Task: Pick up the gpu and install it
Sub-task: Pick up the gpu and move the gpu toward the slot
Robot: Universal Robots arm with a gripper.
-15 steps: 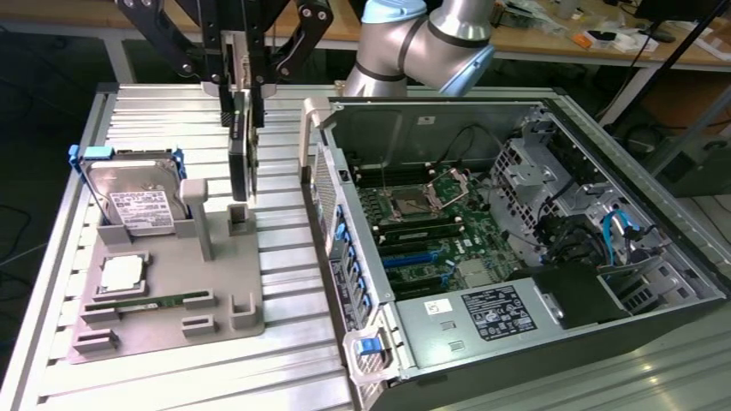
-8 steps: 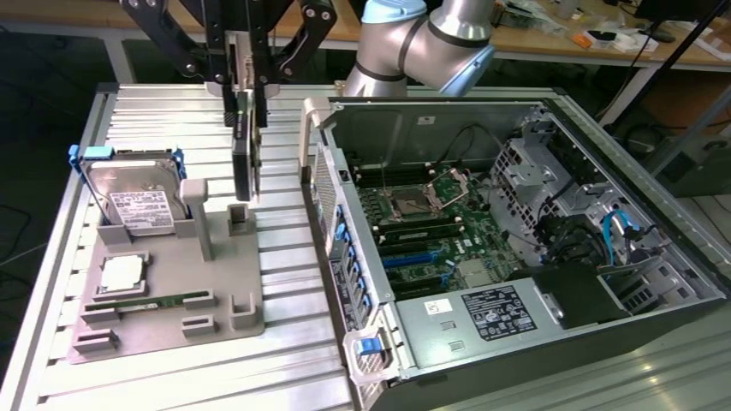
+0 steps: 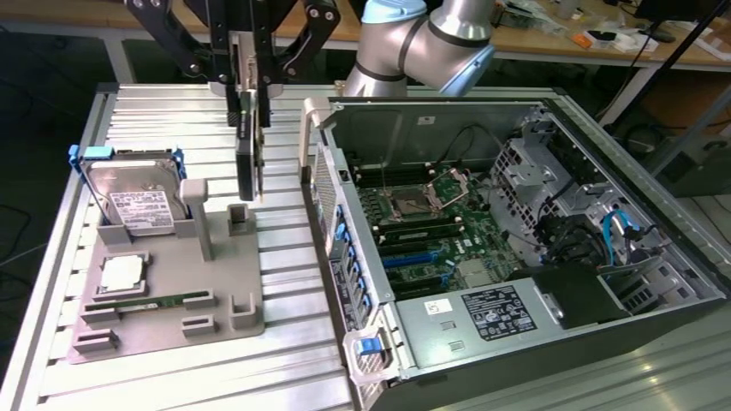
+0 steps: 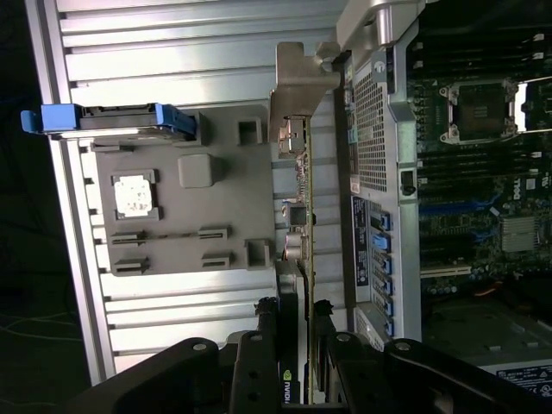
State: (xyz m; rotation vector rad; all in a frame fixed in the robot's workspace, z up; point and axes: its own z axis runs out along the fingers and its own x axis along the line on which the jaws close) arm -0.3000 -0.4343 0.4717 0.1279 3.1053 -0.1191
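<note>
At nine o'clock in the exterior view: grey fixture tray (image 3: 219,287), flat on the slatted metal tabletop (image 3: 291,364).
- Hard drive (image 3: 137,205) in a blue caddy, at eleven o'clock on the tray, leaning upright.
- Processor chip (image 3: 123,272), at nine o'clock on the tray.
- Memory stick (image 3: 149,302), at seven o'clock, standing on edge.

At twelve o'clock from the tray: end effector (image 3: 248,86), closed on the gpu (image 3: 246,163), one finger against each face of its upper part. The card hangs on edge, vertical. Its lower end is well above the tabletop, clear of the slotted posts.

In the wrist view: gpu (image 4: 295,259) between the fingers (image 4: 261,349), silver bracket (image 4: 302,86) at the far end.

At three o'clock: open computer case (image 3: 457,128), motherboard (image 3: 423,231) exposed.
</note>
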